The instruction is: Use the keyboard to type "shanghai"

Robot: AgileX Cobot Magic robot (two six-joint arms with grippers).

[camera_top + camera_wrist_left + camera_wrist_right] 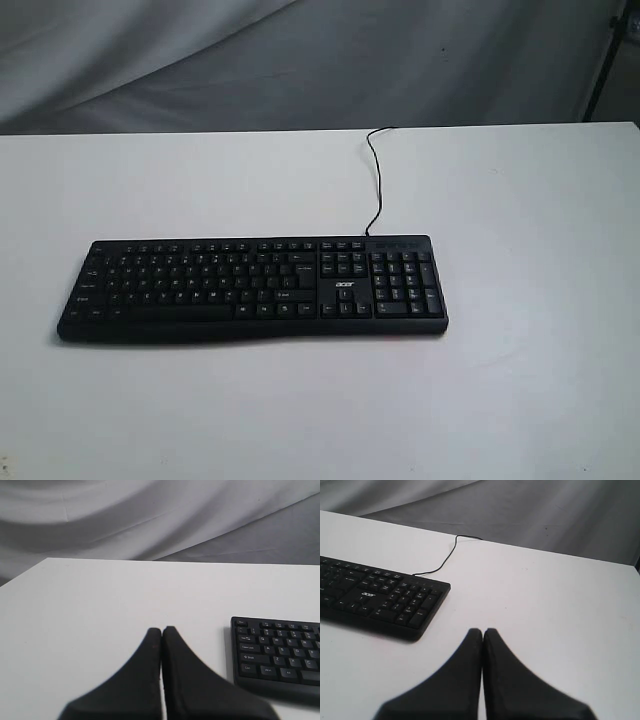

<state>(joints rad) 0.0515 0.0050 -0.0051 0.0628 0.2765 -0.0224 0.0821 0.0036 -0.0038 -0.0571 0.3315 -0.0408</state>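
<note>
The long black keyboard (250, 288) lies flat on the white table, its number pad toward the right and its white "acer" logo near the arrow keys. No arm shows in the exterior view. My left gripper (162, 630) is shut with nothing in it, over bare table beside the keyboard's (277, 655) Ctrl and Shift corner. Off the number-pad end of the keyboard (380, 597), my right gripper (483, 631) is likewise shut and empty. Neither gripper touches the keys.
The thin black cable (376, 180) runs from the keyboard's back edge toward the far side of the white table (520, 400). Grey draped cloth (300, 60) hangs behind the table. A dark stand leg (605, 60) is at the far right.
</note>
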